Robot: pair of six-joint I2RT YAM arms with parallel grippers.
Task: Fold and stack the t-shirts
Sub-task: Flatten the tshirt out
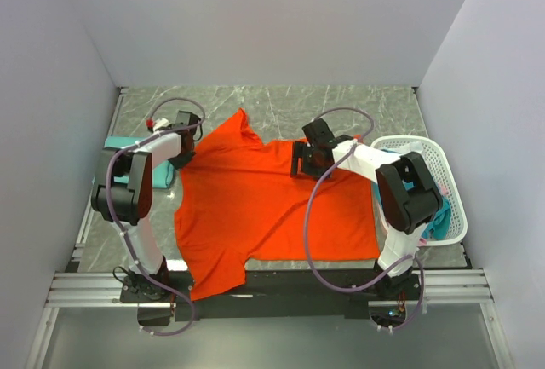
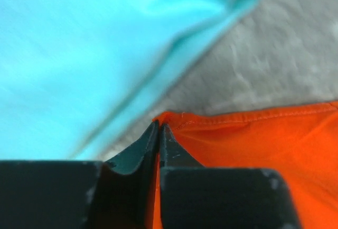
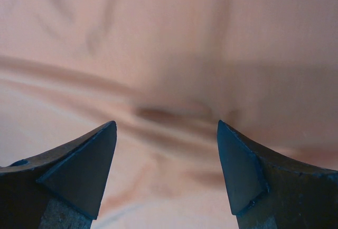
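A bright orange-red t-shirt (image 1: 255, 207) lies spread across the middle of the table, with one sleeve pointing to the back. My left gripper (image 1: 188, 161) is at its left edge. In the left wrist view that gripper (image 2: 159, 126) is shut on the corner of the orange hem (image 2: 253, 134), with cloth pinched between the jaws. A teal t-shirt (image 1: 119, 142) lies just to the left, and it fills the upper left of the left wrist view (image 2: 79, 54). My right gripper (image 1: 304, 169) is over the shirt's back right part. It stands open (image 3: 166, 126) just above the cloth (image 3: 169, 54), with nothing between its fingers.
A white lattice basket (image 1: 409, 141) stands at the right edge with teal cloth (image 1: 438, 220) hanging in it. Grey marbled tabletop (image 1: 341, 105) shows behind the shirt. White walls close in on three sides. A metal rail runs along the near edge.
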